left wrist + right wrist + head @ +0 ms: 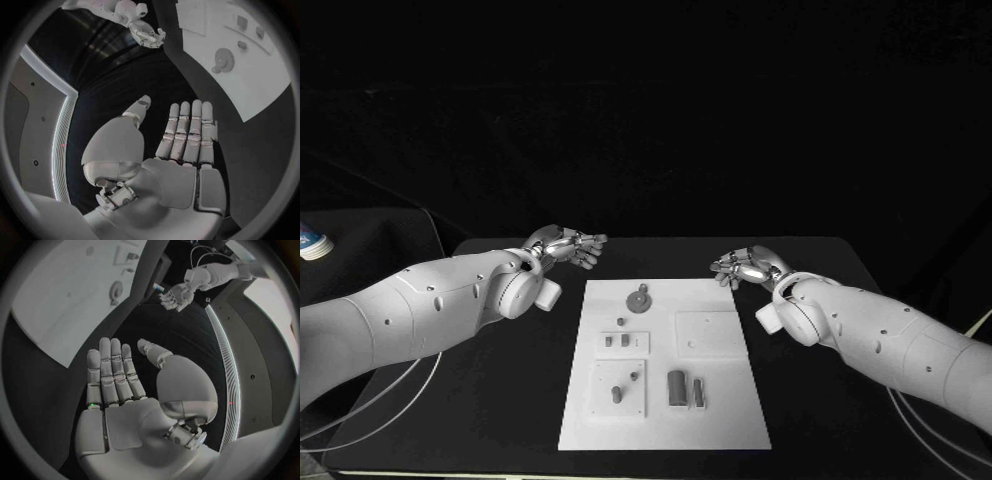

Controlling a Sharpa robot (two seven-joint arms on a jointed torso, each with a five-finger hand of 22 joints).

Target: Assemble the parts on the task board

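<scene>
- Task board (pixel 664 365): white plate lying flat at the centre of the black table (pixel 516 400), long side running away from the robot
- Parts on board: round grey piece (pixel 640 299) near the far edge; two small pieces (pixel 617 341) in a recess at left-centre; two upright dark pieces (pixel 685 389) near the near-right area; small pieces (pixel 625 385) on the near-left panel
- Left hand (pixel 570 248): over the table just beyond the board's far left corner, fingers extended side by side, thumb apart, holding nothing; palm view confirms empty (pixel 181 150)
- Right hand (pixel 746 268): over the table just off the board's far right corner, fingers straight, thumb apart, empty (pixel 119 385)
- Neither hand touches the board or any part
- A cup (pixel 312 242) stands at the far left, off the table
</scene>
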